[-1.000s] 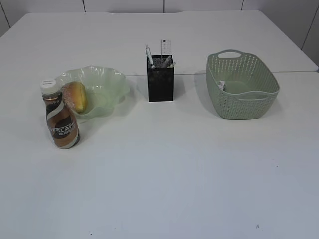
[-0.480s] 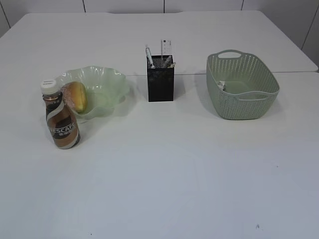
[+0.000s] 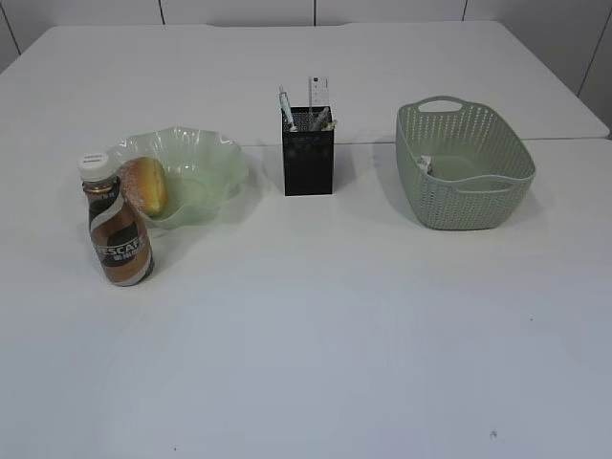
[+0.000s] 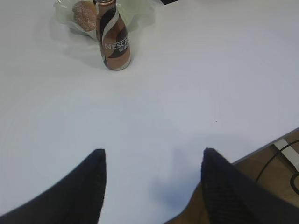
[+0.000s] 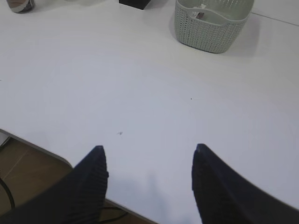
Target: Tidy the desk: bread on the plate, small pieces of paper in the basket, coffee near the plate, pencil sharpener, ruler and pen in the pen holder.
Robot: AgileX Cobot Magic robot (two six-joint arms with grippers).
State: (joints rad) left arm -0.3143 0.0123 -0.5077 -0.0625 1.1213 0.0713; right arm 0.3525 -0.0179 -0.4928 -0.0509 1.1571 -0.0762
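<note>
The white worktop (image 3: 316, 335) carries, at two o'clock, the green woven plastic basket (image 3: 466, 178) with a small piece of paper (image 3: 425, 163). At ten o'clock the pale green wavy plate (image 3: 196, 172) holds the bread (image 3: 145, 185); the brown coffee bottle (image 3: 116, 226) stands just beside. At twelve o'clock is the black mesh pen holder (image 3: 308, 153) with pen (image 3: 285, 105) and ruler (image 3: 317, 93). The left hand (image 4: 152, 161) and right hand (image 5: 148, 156) stand wide and empty.

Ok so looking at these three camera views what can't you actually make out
- Pen holder, exterior view: its dark wall hides most of the contents, so the pencil sharpener cannot be confirmed.
- Basket, exterior view: only a small pale scrap shows; the near wall hides the near part of the floor.
- Bread, left wrist view: partly behind the coffee bottle, whose cap is cut off by the top edge.
- Both arms: outside the exterior view.
</note>
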